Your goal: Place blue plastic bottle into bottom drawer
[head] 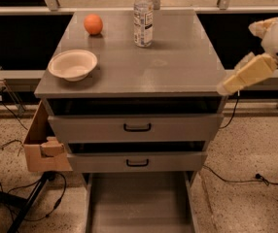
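The blue plastic bottle (143, 16) stands upright at the back middle of the grey cabinet top; it is clear, with a white cap and a white-bluish label. The bottom drawer (139, 203) is pulled out at the foot of the cabinet, a long grey tray with low side walls and nothing in it. My gripper (226, 87) is at the right edge of the cabinet top, on the end of a cream-coloured arm that reaches in from the right. It is far to the right of the bottle and nearer the front, and it touches nothing.
A white bowl (73, 64) sits front left on the cabinet top (178, 67). An orange (93, 24) lies at the back left. Two upper drawers with black handles (137, 127) are slightly open. A cardboard box (42, 144) stands at the cabinet's left. Cables lie on the floor.
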Robot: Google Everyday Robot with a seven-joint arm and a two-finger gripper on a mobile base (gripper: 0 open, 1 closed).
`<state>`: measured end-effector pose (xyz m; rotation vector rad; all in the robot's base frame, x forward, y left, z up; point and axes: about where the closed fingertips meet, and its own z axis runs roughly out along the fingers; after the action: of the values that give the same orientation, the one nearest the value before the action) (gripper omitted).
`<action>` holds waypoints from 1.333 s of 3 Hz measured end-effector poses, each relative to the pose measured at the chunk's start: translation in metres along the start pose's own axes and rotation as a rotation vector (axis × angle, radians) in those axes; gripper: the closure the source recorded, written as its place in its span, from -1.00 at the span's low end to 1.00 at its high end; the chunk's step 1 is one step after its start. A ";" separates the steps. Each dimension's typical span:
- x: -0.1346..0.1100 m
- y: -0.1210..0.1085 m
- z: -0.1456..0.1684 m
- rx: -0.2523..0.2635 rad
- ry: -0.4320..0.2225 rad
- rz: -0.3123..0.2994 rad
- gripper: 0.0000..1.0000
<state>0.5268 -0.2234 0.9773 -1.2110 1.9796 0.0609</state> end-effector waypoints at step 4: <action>-0.057 -0.106 0.042 0.214 -0.394 0.192 -1.00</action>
<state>0.6459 -0.2214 1.0220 -0.7988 1.6987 0.1671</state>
